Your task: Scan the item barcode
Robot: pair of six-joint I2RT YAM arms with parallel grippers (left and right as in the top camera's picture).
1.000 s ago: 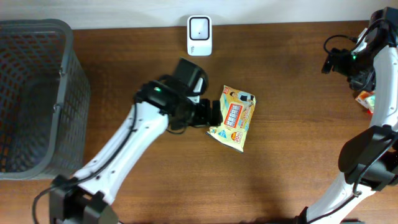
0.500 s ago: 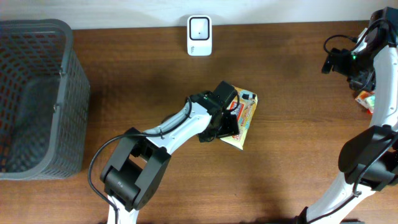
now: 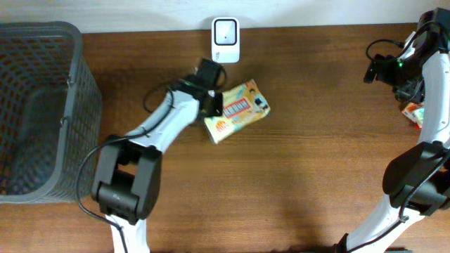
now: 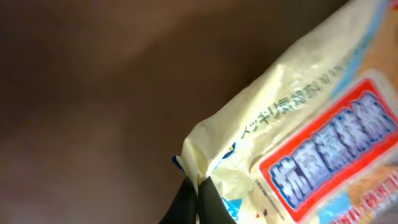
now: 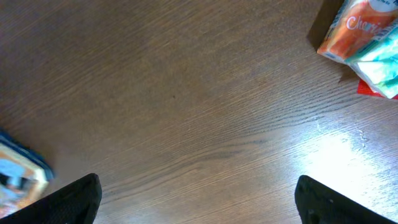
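The left end effector pinches one edge of the snack packet, just in front of the scanner. Grasp judged complete; presenting the barcode remains. The right end effector stands spread, empty.

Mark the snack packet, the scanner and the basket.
snack packet (image 3: 239, 111), overhead view, middle of its printed face.
scanner (image 3: 225, 39), overhead view, its white body.
basket (image 3: 84, 112), overhead view, its right wall.

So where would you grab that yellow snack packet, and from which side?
Take the snack packet by its thin sealed edge, coming in from the left arm's side. Its body is wide and flat, so only that seam fits between fingers; the left gripper is shut there.
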